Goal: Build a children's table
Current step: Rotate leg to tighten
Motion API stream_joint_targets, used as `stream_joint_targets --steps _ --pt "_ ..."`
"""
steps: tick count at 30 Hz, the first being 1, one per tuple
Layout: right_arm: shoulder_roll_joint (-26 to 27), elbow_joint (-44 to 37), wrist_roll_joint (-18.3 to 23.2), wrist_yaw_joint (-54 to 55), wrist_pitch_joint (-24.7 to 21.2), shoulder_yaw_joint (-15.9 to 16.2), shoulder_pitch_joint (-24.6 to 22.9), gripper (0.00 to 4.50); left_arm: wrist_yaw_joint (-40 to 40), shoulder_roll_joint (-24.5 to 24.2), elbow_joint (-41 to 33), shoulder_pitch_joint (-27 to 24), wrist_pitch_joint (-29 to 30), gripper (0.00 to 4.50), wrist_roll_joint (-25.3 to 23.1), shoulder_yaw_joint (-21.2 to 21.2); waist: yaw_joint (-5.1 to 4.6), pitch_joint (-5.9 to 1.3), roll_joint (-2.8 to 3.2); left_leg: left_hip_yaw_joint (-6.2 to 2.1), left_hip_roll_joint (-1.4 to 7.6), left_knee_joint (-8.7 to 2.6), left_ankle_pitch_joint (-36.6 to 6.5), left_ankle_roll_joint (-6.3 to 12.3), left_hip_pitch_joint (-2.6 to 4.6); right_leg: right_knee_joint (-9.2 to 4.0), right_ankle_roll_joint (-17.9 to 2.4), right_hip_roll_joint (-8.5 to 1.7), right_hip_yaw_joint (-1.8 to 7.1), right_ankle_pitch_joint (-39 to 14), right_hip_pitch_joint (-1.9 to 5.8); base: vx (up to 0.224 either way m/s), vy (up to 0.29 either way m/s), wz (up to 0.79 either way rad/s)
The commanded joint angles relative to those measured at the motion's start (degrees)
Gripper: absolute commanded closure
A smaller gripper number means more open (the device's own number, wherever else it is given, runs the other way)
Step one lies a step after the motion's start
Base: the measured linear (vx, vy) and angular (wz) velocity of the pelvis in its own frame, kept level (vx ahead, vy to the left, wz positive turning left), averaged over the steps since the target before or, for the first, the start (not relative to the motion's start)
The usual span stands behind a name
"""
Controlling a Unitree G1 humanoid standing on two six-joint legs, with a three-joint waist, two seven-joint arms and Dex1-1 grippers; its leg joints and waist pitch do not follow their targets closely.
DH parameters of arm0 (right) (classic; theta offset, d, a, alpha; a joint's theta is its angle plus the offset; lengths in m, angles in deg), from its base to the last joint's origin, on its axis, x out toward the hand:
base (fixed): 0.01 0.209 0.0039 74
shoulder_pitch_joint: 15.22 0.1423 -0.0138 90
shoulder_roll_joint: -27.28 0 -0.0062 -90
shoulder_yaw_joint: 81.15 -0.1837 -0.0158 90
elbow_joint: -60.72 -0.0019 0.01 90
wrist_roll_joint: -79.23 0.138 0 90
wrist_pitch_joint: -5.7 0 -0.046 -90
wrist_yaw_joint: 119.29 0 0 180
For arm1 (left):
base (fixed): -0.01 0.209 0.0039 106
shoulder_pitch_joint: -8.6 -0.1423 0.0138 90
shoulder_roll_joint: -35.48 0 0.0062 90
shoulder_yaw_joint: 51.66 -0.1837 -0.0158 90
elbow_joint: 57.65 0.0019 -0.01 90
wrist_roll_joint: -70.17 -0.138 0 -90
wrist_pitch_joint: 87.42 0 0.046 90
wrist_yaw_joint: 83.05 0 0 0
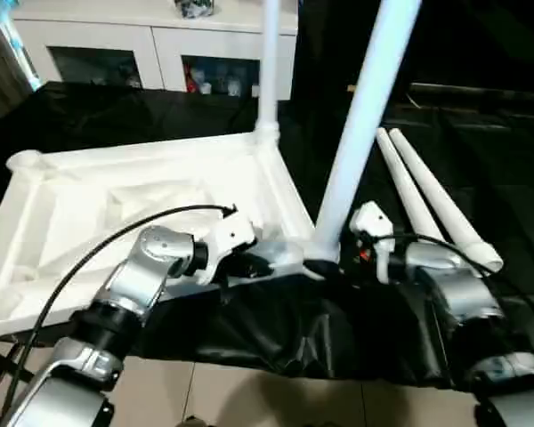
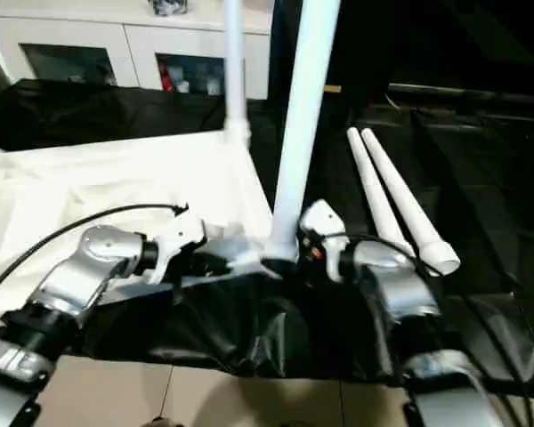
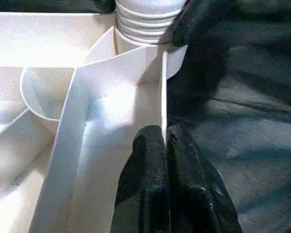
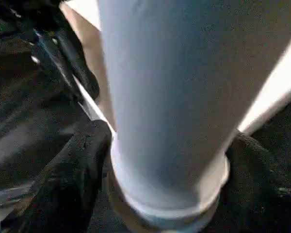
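Left gripper (image 3: 166, 145): fingers pressed together, pinching the thin rim wall of the tabletop (image 1: 142, 191) beside its near corner socket. Right gripper (image 4: 165, 160): fingers spread around the base of the leg (image 1: 360, 124) at that socket. Both forearms converge there.

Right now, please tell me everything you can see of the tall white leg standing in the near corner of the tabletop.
The long white tapered tube leg looks like smooth plastic. It stands leaning in the near corner socket of the white ribbed tabletop, ridged at its base. The right gripper has a black finger on each side of its base.
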Motion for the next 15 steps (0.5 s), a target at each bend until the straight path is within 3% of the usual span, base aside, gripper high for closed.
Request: stream_joint_targets --steps 1,10,14,15 --pt "0.72 -2.60 1.19 -3.59 -0.59 2.77 -0.77 1.31 0.00 0.55 -1.82 0.88 -1.20 4.50 0.89 -0.43 0.06 -4.56 0.30 -0.26 1.46 -3.73 -12.78 2.75 0.56 -4.48 -12.36 -4.13 2.68 -14.46 3.45 0.000 0.000 0.00" --pt "1.61 -4.47 0.99 -2.86 -2.48 3.12 -1.72 1.75 0.86 0.60 -2.70 0.23 -0.57 4.50 0.78 -0.05 0.19 -4.54 0.10 -0.27 1.47 -3.71 -12.25 2.59 0.59 -4.44 -11.99 -4.23 2.69 -15.22 3.38 0.000 0.000 0.00" --pt "6.64 2.15 -2.84 13.31 -0.06 0.33 0.72 1.77 9.96 5.18 0.99 2.97 -0.15 4.50 -0.73 1.85 -0.35 -4.36 -0.20 -0.27 1.25 -3.73 -13.27 1.31 0.73 -4.89 -10.93 -4.35 2.63 -18.95 3.12 0.000 0.000 0.00" --pt "7.13 3.07 -3.10 14.98 -0.12 -0.02 1.13 1.77 10.86 5.69 1.45 3.32 -0.23 4.50 -0.84 2.03 -0.52 -4.23 0.03 -0.33 1.11 -3.77 -14.04 0.88 0.85 -5.19 -10.28 -4.31 2.58 -21.26 3.01 0.000 0.000 0.00"
